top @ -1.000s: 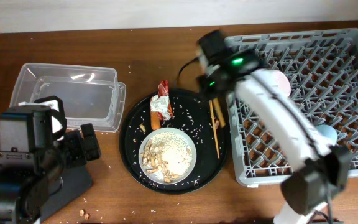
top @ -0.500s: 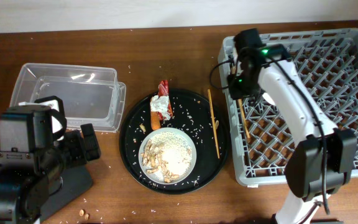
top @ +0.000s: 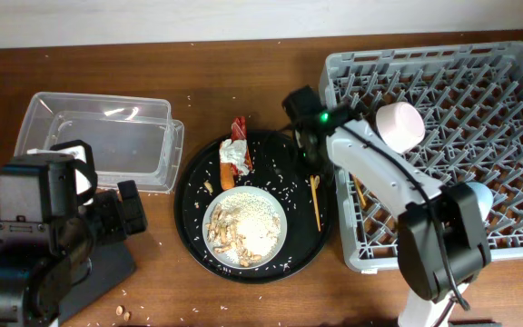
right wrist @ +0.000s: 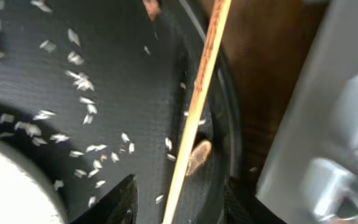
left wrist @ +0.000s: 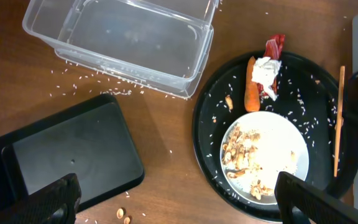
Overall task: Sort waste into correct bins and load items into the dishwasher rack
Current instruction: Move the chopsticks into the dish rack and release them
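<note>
Your grey rack point(top: 479, 100) fills the right of the overhead frame with one chopstick point(top: 360, 192) lying in it; the round black tray point(top: 193, 209) at centre carries the plate of rice point(top: 245, 227) and the other chopstick point(top: 316, 202) by its right edge. Your right gripper point(right wrist: 179, 186) stands open astride that stick, not gripping it; your left gripper point(left wrist: 176, 180) is spread wide, empty.

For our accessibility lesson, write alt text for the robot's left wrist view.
A round black tray holds a pale plate of rice and peanuts, a carrot piece, a crumpled wrapper and one chopstick. Left of it sit a clear tub and a flat black tray.
</note>
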Controlling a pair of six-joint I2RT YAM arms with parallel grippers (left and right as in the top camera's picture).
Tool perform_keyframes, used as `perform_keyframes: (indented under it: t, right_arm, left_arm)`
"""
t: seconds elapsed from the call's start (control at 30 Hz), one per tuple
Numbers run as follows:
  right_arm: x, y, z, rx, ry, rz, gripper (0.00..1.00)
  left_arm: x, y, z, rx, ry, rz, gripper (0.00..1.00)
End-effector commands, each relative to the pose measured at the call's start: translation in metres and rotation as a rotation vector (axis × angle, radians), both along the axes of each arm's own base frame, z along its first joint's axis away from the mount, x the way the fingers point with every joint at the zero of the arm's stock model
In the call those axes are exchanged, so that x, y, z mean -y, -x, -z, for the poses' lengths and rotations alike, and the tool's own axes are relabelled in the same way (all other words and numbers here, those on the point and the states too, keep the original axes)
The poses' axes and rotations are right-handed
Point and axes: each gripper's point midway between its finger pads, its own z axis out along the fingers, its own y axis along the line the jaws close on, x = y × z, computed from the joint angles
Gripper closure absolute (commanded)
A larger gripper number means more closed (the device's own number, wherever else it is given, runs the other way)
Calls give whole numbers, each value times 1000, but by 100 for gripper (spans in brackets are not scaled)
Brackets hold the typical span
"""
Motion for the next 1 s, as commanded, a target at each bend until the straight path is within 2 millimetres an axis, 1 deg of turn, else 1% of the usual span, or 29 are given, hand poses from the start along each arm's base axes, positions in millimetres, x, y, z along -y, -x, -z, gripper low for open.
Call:
perform_keyframes:
  t: [0.0,0.07,0.13,0.17,0.3,0.4,0.47,0.5,0.57,0.6,0.63,0.77,0.8,0.87,0.93,0.97]
  right_arm:
    - [8,10,26,-18,19,33,57]
    - [8,10,35,-4,9,32,57]
    - [4,9,38,3,-13,22,71]
    - [2,9,39,3,-22,20,76]
    - [3,12,42,-3,-20,13,73]
    - [4,15,46,-10,-15,4,78]
    - [3,12,45,4,-20,-7,80]
    - [2,11,45,9,-23,-7,82]
    - [0,7,41,20,-28,-6,96]
    - [-1,5,37,25,-31,-6,96]
    - [-2,2,30,34,-34,-6,96]
    - [-9,-13,-21,112,-72,-7,96]
    - [-10,-17,-39,143,-86,-6,96]
    - [-3,-24,-69,196,-91,13,96]
    - [9,-30,-88,243,-84,41,96]
    - [20,-36,-99,275,-85,70,96]
  left_arm:
    - [-2,1,-2,10,-1,-18,1]
    - [-2,1,-2,10,-1,-18,1]
    - [-2,1,-2,10,-1,-18,1]
    - [-2,1,-2,10,-1,-18,1]
    - [-2,1,-2,10,-1,-18,1]
    - [-2,1,-2,10,-1,-18,1]
    - [-2,1,-2,10,-1,-18,1]
    - [-2,1,-2,10,-1,-18,1]
    - [-2,1,-2,10,-1,-18,1]
    - [-2,1,-2,10,-1,-18,0]
    - [-2,1,-2,10,-1,-18,1]
    - [-2,1,-2,10,-1,-18,0]
    - [-2,1,-2,10,-1,-18,1]
    - [-2,1,-2,10,-1,-18,1]
    - [-2,1,-2,10,-1,-18,1]
    - [-2,1,-2,10,-1,-18,1]
